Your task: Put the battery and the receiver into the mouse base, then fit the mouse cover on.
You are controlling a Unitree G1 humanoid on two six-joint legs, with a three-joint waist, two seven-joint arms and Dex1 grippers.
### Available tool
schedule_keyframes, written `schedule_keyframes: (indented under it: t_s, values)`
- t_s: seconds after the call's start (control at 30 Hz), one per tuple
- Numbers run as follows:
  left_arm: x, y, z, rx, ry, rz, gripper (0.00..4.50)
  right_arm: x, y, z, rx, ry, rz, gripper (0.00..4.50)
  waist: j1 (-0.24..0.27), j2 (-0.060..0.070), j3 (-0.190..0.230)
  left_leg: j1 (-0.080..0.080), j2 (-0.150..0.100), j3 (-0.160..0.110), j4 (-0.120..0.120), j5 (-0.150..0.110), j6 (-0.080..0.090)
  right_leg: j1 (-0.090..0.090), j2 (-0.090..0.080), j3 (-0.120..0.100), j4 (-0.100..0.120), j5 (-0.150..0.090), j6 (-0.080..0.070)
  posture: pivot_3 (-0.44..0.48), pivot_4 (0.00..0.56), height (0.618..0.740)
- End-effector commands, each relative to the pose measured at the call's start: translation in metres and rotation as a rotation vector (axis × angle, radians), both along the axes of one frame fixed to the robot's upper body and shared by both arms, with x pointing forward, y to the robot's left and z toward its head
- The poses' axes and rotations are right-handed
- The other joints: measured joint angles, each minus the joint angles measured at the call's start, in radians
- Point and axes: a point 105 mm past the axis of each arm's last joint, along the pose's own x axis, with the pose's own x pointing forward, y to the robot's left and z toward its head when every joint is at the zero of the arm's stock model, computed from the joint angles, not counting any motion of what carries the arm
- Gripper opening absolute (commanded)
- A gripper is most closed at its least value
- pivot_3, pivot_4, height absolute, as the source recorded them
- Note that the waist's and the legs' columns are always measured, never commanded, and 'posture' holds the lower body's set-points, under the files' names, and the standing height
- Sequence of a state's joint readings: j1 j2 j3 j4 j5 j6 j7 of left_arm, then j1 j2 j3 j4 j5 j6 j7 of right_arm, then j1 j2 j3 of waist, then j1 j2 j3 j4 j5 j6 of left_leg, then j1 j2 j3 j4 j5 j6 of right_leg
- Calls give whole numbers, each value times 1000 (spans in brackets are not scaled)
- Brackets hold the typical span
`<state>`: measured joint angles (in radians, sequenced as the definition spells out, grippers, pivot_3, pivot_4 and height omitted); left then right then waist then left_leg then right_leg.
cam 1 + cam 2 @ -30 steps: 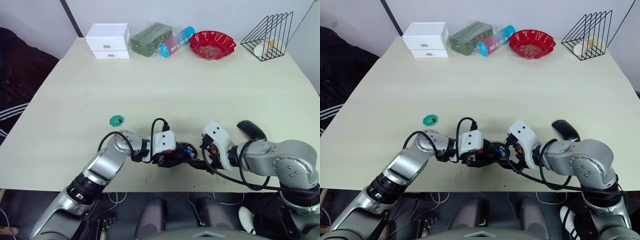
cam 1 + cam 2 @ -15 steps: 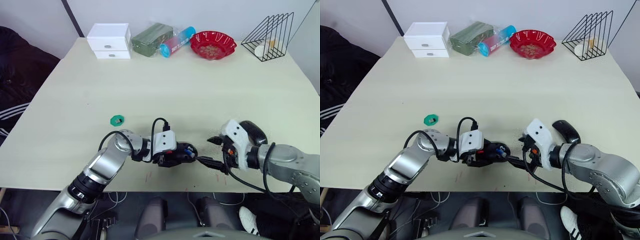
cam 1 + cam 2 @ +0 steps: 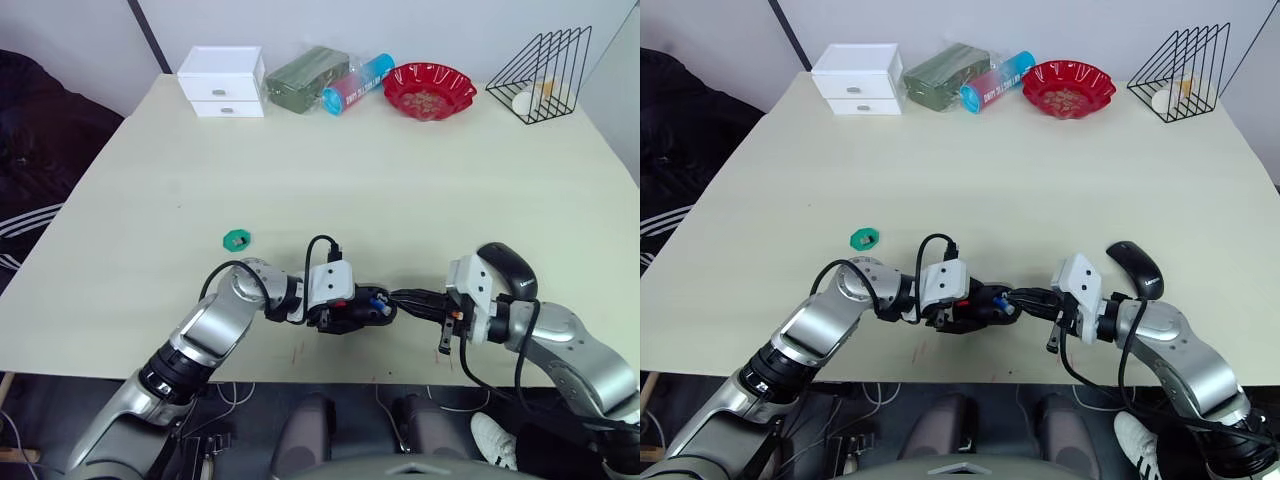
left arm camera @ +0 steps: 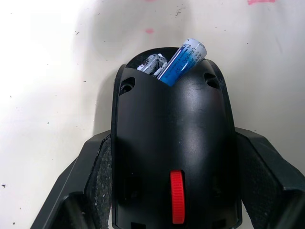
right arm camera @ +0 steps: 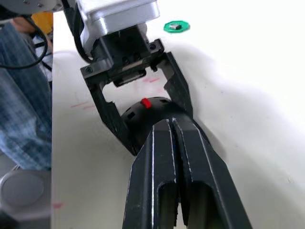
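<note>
While the left gripper (image 4: pixel 174 191) clamps the mouse base (image 4: pixel 174 157) at table's 6 o'clock, battery (image 4: pixel 183 62) sits tilted, half-seated. Right gripper (image 5: pixel 172 125), fingers pressed together and empty, should nudge it flat. Cover (image 3: pixel 508 268) waits at 4 o'clock.

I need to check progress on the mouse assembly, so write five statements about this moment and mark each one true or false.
1. The left end effector grips the mouse base from both sides. True.
2. The battery lies flat and fully seated in the base. False: it sticks out at a slant from the opening at one end.
3. The mouse cover is already fitted on the base. False: it lies apart on the table, beside the right arm.
4. The right end effector has its fingers shut, pointing at the base. True.
5. The red bowl sits beside the mouse base. False: it stands at the table's far edge.
</note>
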<state>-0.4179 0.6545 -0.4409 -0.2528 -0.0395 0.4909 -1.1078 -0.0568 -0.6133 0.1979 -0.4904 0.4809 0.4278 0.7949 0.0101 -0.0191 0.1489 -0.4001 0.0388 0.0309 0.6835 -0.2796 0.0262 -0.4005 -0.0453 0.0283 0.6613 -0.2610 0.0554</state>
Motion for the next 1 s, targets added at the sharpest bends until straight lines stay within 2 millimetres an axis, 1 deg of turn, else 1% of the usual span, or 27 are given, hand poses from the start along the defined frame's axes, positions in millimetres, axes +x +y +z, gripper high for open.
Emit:
schedule_keyframes:
  t_s: [0.03, 0.2, 0.47, 0.6, 0.77, 1.0]
  values:
    - [-1, 0, -11, 30, 30, 6, 2893, -1, 6, 2, 19, -45, 46, 49, 3, 0, 0, 0, 0, 0, 0, 0, 0, 0, 0, 0, 0, 0, 0, 0, 150, 740]
    - [-1, -1, -12, 33, 30, 1, 2893, 2, 10, -9, 45, -58, 32, 49, 5, 0, 0, 0, 0, 0, 0, 0, 0, 0, 0, 0, 0, 0, 0, 0, 150, 740]
    - [-1, -1, -11, 34, 29, 0, 2893, 3, 5, -20, 36, -48, 3, 49, 5, 0, 0, 0, 0, 0, 0, 0, 0, 0, 0, 0, 0, 0, 0, 0, 150, 740]
    - [-2, 0, -11, 38, 29, -3, 2893, 1, 7, -26, 34, -26, -3, 49, 5, 0, 0, 1, 0, 0, 0, 0, 0, 0, 0, 0, 0, 0, 0, 0, 150, 740]
    - [-3, 0, -11, 39, 32, -4, 2893, 1, 5, -42, -23, -1, -20, 49, 4, 1, 0, 1, 0, 0, 0, 0, 0, 1, 0, 0, 1, 0, 0, 0, 150, 740]
    - [-3, -1, -11, 38, 33, -7, 2893, 3, 3, -57, -42, 42, -49, 49, 3, 1, -1, 4, 0, 0, 0, 0, 0, 4, 0, -1, 0, 0, 0, 0, 150, 740]
